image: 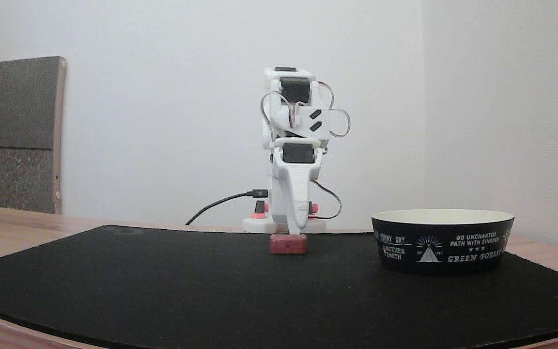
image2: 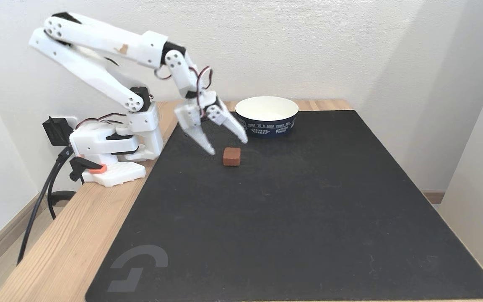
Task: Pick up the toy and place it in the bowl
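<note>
In a fixed view at bench level, the toy (image: 287, 244) sits on the black mat (image: 162, 281), the gripper (image: 297, 228) just above it; the bowl (image: 442, 241) stands well apart, right. In a fixed view from above, the jaws are spread wide, gripper (image2: 228, 146) left of the toy (image2: 232, 156), not touching. Judged step: approach. Next: centre, descend, clench. Wooden bench (image2: 65, 247), white walls.

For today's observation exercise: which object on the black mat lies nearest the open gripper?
The toy, just below the gripper; the bowl sits farther off.
</note>
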Robot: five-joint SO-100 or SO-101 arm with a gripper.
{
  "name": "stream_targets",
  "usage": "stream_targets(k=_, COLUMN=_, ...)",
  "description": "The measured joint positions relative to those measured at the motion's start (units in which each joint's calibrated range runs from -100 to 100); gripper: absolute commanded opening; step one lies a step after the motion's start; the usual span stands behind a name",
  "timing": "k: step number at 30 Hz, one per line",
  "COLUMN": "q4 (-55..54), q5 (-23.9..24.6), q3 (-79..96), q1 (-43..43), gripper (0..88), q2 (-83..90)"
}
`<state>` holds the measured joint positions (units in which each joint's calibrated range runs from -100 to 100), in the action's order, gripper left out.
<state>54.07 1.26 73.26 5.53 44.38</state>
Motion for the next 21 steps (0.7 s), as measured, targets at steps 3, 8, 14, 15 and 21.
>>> stream_targets(k=3, q4=0.0, q5=0.0, q3=-3.8, q1=0.0, gripper=31.5, q2=-3.7)
stream_targets(k=8, q4=0.0, q5=2.0, q3=-8.0, q1=-0.2, gripper=31.5, q2=-10.7)
stream_targets(k=14, q4=-0.1, q5=3.4, q3=-8.9, q1=-0.2, gripper=31.5, q2=-18.4)
stream_targets(k=15, q4=-0.1, q5=3.4, q3=-9.3, q1=-0.2, gripper=31.5, q2=-18.9)
stream_targets(k=21, q4=0.1, q5=3.4, q3=-12.7, q1=-0.1, gripper=31.5, q2=-24.1)
